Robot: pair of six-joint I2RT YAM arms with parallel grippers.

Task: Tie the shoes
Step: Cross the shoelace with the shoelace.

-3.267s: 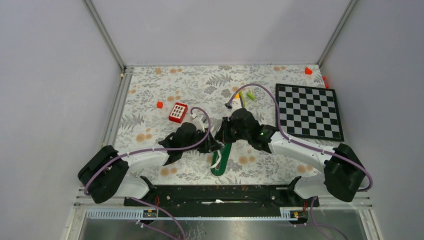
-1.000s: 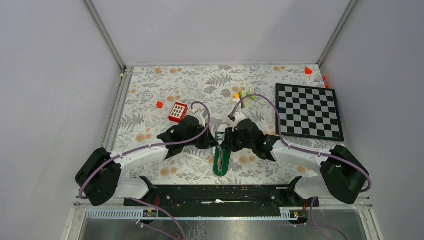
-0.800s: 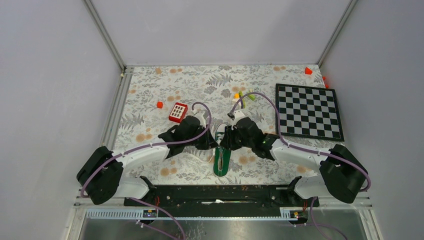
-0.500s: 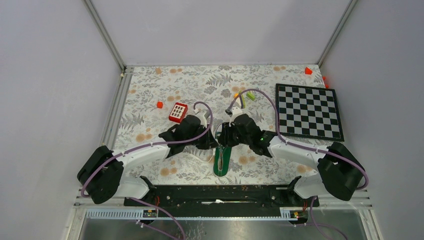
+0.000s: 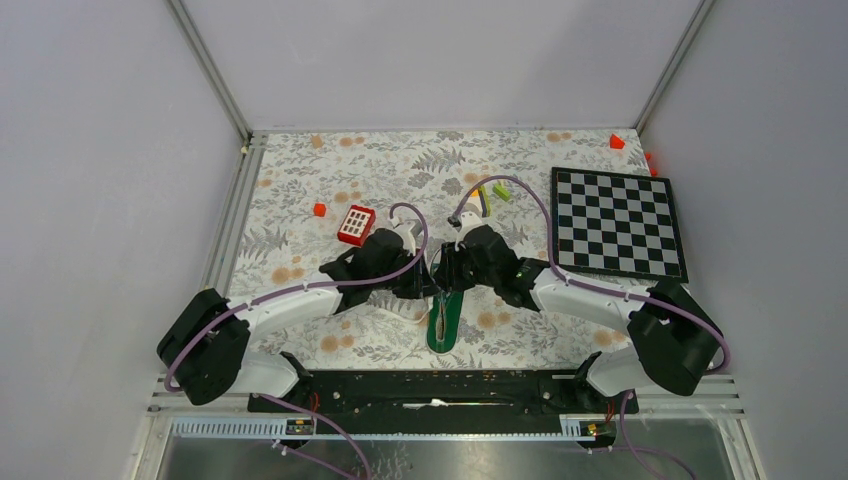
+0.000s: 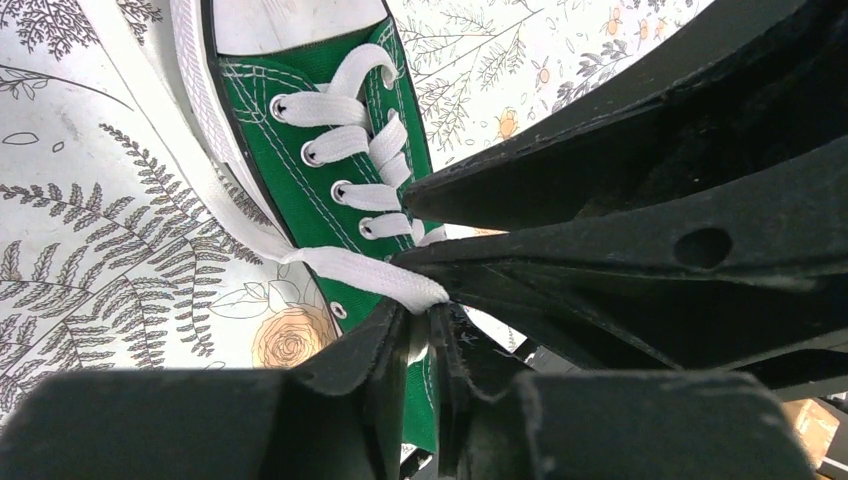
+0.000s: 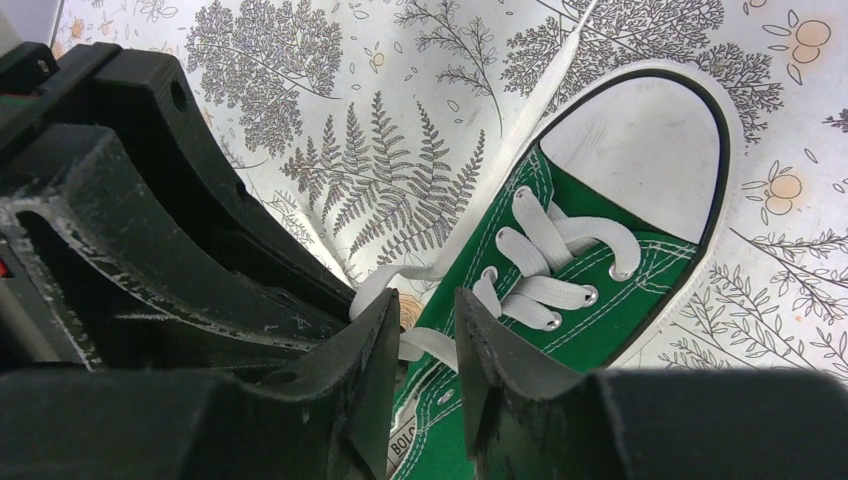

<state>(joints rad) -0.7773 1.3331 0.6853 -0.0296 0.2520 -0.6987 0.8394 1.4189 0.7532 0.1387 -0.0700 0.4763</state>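
The green canvas sneaker, rubber-toed, lies mid near edge of the flowered table. Both arms bend inward over its flat white laces. The left gripper is barely parted round one and I cannot tell if it pinches; the right gripper stands apart.

A fern-patterned table bears a green sneaker, a red-and-white block, a checkerboard and a small red cube.
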